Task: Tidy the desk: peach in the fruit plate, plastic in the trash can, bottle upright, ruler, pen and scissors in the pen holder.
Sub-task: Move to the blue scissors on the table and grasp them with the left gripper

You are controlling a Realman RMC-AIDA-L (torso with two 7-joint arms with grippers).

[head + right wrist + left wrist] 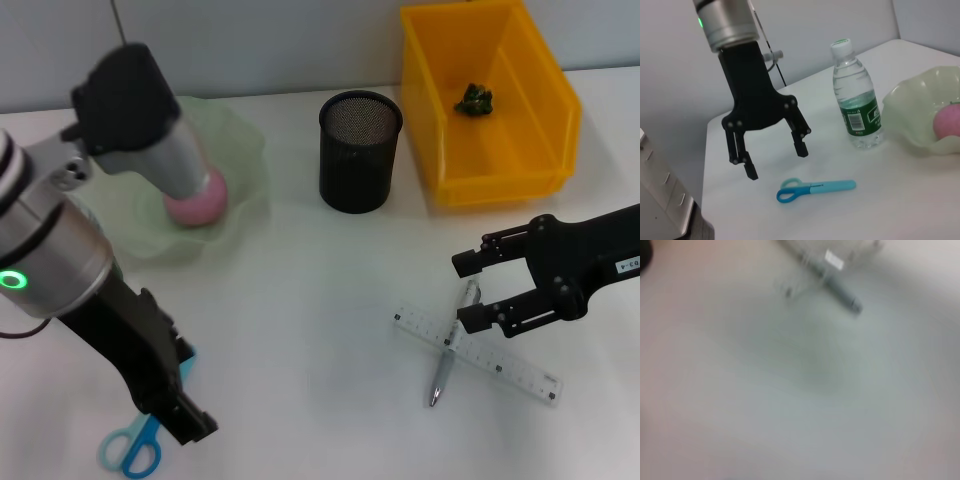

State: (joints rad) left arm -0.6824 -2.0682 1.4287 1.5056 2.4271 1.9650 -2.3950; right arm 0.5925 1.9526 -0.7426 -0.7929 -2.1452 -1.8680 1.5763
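My left gripper (776, 161) hangs open just above the blue scissors (815, 189), which lie flat on the table; in the head view it (185, 420) sits at the near left over the scissors (130, 447). My right gripper (472, 291) is open over the upper end of the silver pen (442, 358), which lies across the clear ruler (478, 352). The pink peach (197, 205) rests in the pale green fruit plate (240, 150). A water bottle (856, 100) stands upright beside the plate. Dark crumpled plastic (474, 100) lies in the yellow bin (545, 110). The black mesh pen holder (360, 150) stands mid-back.
My left arm's grey forearm (50, 250) blocks the table's left side in the head view and hides the bottle there. Blurred pen and ruler (837, 282) show in the left wrist view. The table's edge (705, 200) runs close to the scissors.
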